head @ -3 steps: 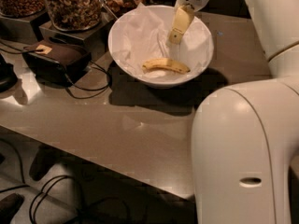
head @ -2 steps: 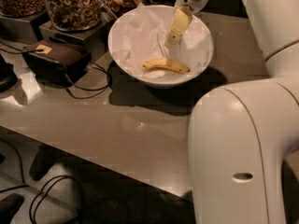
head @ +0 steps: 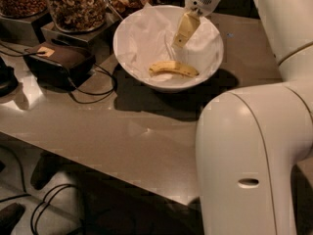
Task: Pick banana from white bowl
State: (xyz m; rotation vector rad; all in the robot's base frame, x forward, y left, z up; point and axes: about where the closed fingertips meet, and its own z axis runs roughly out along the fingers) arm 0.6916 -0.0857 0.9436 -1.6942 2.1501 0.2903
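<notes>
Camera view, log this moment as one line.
small curved yellow banana: lying in large round white paper-lined bowl | hand: above bowl's far side, clear of banana | grasp: not yet

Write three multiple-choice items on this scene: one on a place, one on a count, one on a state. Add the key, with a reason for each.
1. Where does the banana lie?
A. on the table
B. in the white bowl
C. on the dark box

2. How many bananas are in the bowl?
A. three
B. two
C. one

3. What is the banana's state?
A. lying whole on the white paper, not held
B. lifted clear of the bowl by the gripper
C. peeled and sliced

Key:
1 B: it rests on the paper lining, inside the rim.
2 C: only a single yellow fruit shows there.
3 A: the gripper hangs over the bowl's far half, above the banana, with paper showing between them.
</notes>
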